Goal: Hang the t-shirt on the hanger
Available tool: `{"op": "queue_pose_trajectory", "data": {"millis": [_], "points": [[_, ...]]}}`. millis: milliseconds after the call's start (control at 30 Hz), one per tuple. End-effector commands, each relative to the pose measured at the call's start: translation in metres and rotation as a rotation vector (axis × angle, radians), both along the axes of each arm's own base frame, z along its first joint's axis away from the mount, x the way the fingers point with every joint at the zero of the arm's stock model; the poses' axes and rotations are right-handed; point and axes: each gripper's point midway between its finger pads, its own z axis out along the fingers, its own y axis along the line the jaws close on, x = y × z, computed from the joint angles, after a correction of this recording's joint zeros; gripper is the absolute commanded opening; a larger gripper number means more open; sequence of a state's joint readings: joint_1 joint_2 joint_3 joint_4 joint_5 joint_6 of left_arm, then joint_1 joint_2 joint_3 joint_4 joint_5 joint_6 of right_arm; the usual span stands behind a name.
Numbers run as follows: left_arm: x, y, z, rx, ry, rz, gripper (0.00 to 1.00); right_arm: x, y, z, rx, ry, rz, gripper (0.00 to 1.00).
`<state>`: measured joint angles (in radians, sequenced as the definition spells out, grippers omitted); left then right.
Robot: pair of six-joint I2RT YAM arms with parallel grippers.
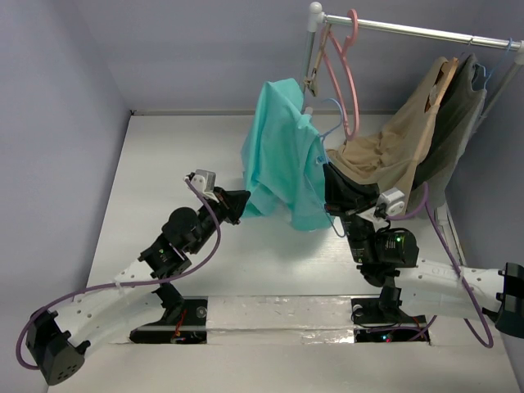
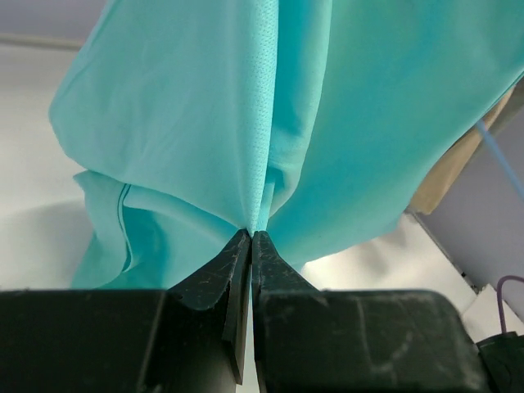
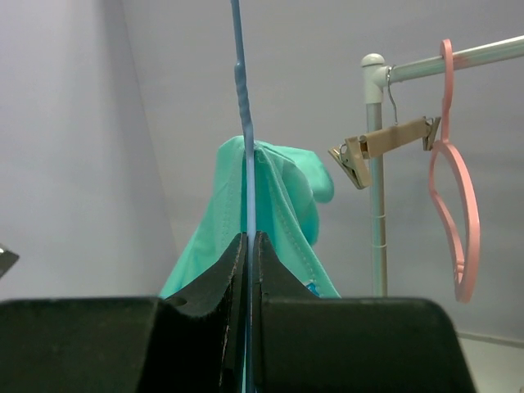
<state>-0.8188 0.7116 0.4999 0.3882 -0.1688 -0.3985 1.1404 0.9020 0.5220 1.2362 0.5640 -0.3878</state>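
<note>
Three garments are hanging: teal t-shirt (image 1: 278, 155), tan top (image 1: 393, 147), dark grey-green top (image 1: 463, 115). Three hangers are plainly showing too: blue hanger (image 3: 238, 74), pink hanger (image 1: 350, 74), wooden clip hanger (image 3: 389, 139).

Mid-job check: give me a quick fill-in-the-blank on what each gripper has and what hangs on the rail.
The left gripper is shut on a fold of the teal ____.
The right gripper is shut on the thin ____ hanger.
The bare hanger hooked on the rail next to the wooden clip hanger is coloured ____.
Missing words: t-shirt; blue; pink.
</note>
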Motion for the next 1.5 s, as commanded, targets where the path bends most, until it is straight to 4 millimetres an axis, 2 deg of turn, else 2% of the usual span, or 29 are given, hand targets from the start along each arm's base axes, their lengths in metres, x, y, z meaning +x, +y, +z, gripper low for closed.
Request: {"op": "queue_pose_trajectory", "data": {"millis": [0, 33, 100, 133, 167, 300, 433, 467, 567, 600, 700, 733, 767, 833, 867, 933, 967, 1067, 1167, 1267, 1333, 1467], "points": [[-0.002, -0.003, -0.007, -0.017, 0.034, -0.008, 0.0, -0.022, -0.036, 0.059, 0.239, -0.147, 0.011, 0.0], [-0.005, -0.008, -0.004, -0.029, 0.032, -0.031, 0.0, -0.016, -0.023, 0.054, 0.205, -0.134, 0.008, 0.0], [-0.012, -0.02, -0.005, -0.038, 0.045, -0.069, 0.0, -0.004, -0.012, 0.052, 0.167, -0.113, -0.041, 0.0], [-0.025, -0.034, 0.0, -0.036, 0.047, -0.114, 0.0, 0.001, -0.012, 0.061, 0.148, -0.128, -0.105, 0.0], [-0.027, -0.041, -0.006, 0.006, 0.056, -0.119, 0.0, 0.006, -0.006, 0.059, 0.148, -0.144, -0.139, 0.0], [-0.026, -0.034, -0.006, 0.037, 0.085, -0.025, 0.0, 0.002, 0.007, 0.074, 0.13, -0.156, -0.073, 0.0], [-0.029, -0.012, -0.022, -0.009, 0.16, 0.047, 0.0, 0.005, -0.006, 0.082, 0.162, -0.167, -0.107, 0.0], [-0.031, -0.005, -0.036, -0.009, 0.182, 0.061, 0.0, 0.005, -0.005, 0.082, 0.156, -0.164, -0.102, 0.0], [-0.036, -0.001, -0.053, -0.014, 0.215, 0.06, 0.0, -0.002, -0.013, 0.085, 0.179, -0.176, -0.082, 0.0], [-0.035, -0.001, -0.052, -0.008, 0.212, 0.06, 0.0, -0.003, -0.013, 0.083, 0.18, -0.173, -0.072, 0.0], [-0.031, -0.003, -0.022, 0.009, 0.156, 0.062, 0.01, -0.005, -0.011, 0.072, 0.184, -0.151, -0.02, 0.0], [-0.029, -0.003, -0.01, 0.006, 0.134, 0.064, 0.1, -0.007, -0.013, 0.071, 0.2, -0.153, -0.013, 0.0], [-0.027, -0.003, 0.018, -0.013, 0.086, 0.064, 0.3, -0.006, -0.013, 0.068, 0.198, -0.148, -0.009, 0.0], [-0.026, -0.004, 0.048, -0.045, 0.041, 0.063, 0.44, -0.006, -0.01, 0.059, 0.193, -0.134, 0.009, 0.0], [-0.024, -0.008, 0.077, -0.084, 0.01, 0.056, 0.53, -0.008, -0.012, 0.058, 0.205, -0.131, 0.021, 0.0], [-0.024, -0.015, 0.107, -0.121, -0.031, 0.03, 0.59, -0.01, -0.01, 0.052, 0.204, -0.121, 0.053, 0.0], [-0.023, -0.022, 0.13, -0.152, -0.052, 0.018, 0.61, -0.011, -0.011, 0.05, 0.205, -0.117, 0.062, 0.0], [-0.019, -0.034, 0.171, -0.227, -0.111, -0.003, 0.64, -0.014, -0.006, 0.043, 0.203, -0.102, 0.106, 0.0], [-0.005, -0.039, 0.195, -0.245, -0.135, 0.057, 0.67, -0.021, -0.004, 0.041, 0.207, -0.097, 0.166, 0.0], [0.007, -0.038, 0.212, -0.336, -0.139, 0.093, 0.7, -0.024, -0.005, 0.039, 0.211, -0.089, 0.195, 0.0], [0.02, -0.036, 0.216, -0.373, -0.125, 0.118, 0.71, -0.025, -0.005, 0.035, 0.208, -0.084, 0.2, 0.0], [0.03, -0.055, 0.222, -0.471, -0.081, 0.053, 0.74, -0.024, 0.006, 0.029, 0.173, -0.062, 0.232, 0.0]]}}
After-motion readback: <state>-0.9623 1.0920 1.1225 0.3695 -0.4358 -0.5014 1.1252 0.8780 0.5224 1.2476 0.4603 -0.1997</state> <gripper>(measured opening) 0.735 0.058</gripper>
